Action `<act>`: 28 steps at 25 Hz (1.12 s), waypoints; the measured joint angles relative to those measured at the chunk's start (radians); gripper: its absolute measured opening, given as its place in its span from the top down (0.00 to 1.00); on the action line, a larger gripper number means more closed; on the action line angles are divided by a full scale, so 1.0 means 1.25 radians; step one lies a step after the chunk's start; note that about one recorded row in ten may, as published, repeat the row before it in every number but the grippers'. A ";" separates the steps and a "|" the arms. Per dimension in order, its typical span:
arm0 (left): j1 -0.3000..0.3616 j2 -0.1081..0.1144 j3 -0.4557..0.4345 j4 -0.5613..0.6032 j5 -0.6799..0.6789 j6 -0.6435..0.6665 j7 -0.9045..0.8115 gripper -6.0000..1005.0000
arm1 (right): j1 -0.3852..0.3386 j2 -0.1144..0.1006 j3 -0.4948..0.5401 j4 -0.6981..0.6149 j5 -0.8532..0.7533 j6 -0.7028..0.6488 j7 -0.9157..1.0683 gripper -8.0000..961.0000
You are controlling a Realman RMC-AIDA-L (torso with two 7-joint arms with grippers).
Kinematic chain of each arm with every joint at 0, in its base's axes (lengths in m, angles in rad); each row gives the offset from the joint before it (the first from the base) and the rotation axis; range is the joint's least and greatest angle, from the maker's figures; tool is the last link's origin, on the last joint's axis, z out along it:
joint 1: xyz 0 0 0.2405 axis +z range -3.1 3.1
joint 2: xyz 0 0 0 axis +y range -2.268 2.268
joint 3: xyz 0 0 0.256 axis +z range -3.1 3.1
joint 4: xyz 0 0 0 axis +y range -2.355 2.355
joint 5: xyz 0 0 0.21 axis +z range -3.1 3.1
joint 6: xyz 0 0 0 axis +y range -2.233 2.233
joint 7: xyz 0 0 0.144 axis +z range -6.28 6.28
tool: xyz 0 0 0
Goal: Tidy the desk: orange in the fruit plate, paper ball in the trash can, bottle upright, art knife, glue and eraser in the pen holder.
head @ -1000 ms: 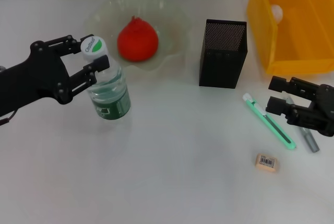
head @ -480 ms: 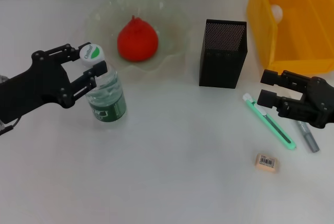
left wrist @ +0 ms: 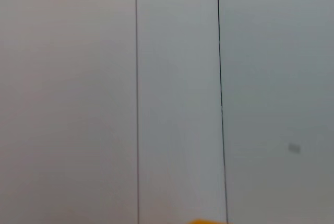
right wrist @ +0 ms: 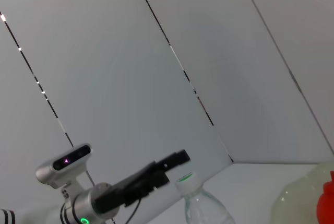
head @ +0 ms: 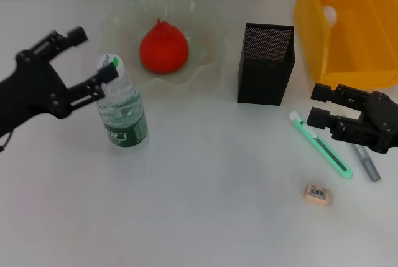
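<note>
The bottle (head: 123,109) stands upright on the desk (head: 205,211), its white cap (right wrist: 183,177) also showing in the right wrist view. My left gripper (head: 93,53) is open just left of the cap, holding nothing. The orange (head: 163,47) lies in the fruit plate (head: 205,27). A paper ball (head: 328,13) sits inside the trash can (head: 348,61). The art knife (head: 321,145), glue (head: 367,163) and eraser (head: 317,193) lie on the desk to the right of the pen holder (head: 265,63). My right gripper (head: 319,104) is open, well above the desk, to the right of the knife's white end.
The pen holder stands between the fruit plate and the trash can. The left wrist view shows only a panelled wall and a sliver of the yellow bin (left wrist: 207,221). In the right wrist view the left arm (right wrist: 130,187) reaches toward the cap.
My left gripper has opened, let go of the bottle and drawn back to the left; the bottle stands alone. My right gripper shifted left toward the knife a second ago, then held still.
</note>
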 joint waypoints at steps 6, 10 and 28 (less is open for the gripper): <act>0.013 0.030 -0.109 0.013 -0.057 0.196 -0.140 0.15 | 0.004 -0.001 0.006 -0.001 0.014 -0.006 0.000 0.22; 0.011 0.089 -0.001 0.025 0.024 0.246 -0.213 0.15 | 0.013 -0.007 0.007 -0.016 0.075 0.005 0.060 0.22; -0.038 0.014 0.080 0.009 0.329 0.089 -0.171 0.16 | 0.182 -0.039 -0.505 -0.901 -0.413 -0.069 0.986 0.22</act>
